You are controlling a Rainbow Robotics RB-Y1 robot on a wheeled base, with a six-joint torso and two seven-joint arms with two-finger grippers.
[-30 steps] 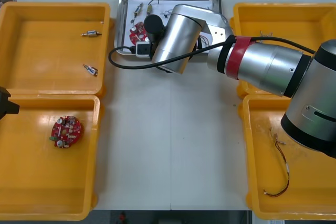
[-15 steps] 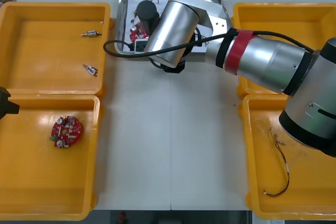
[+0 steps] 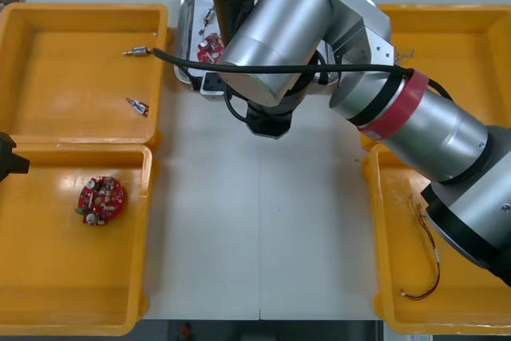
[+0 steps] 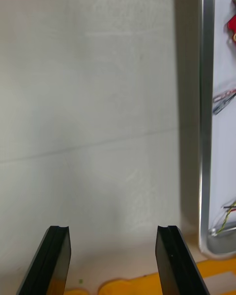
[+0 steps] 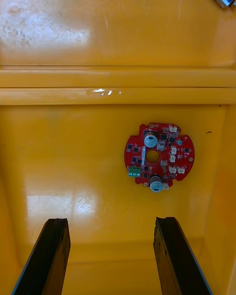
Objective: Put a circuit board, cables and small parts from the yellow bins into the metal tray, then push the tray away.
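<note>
Sitting at the counter's (image 3: 263,221) far edge, tray (image 3: 184,5) holding a board (image 3: 209,47), small parts (image 3: 209,15) and cables (image 4: 227,220). Hanging released over bare counter by the tray's near rim, right jaws. Hovering released over the near-left bin (image 3: 48,309), left jaws, second board (image 5: 159,156) lying below. Far-left bin (image 3: 64,77) holding two parts (image 3: 138,51); near-right bin (image 3: 479,309) holding a cable (image 3: 427,261).
</note>
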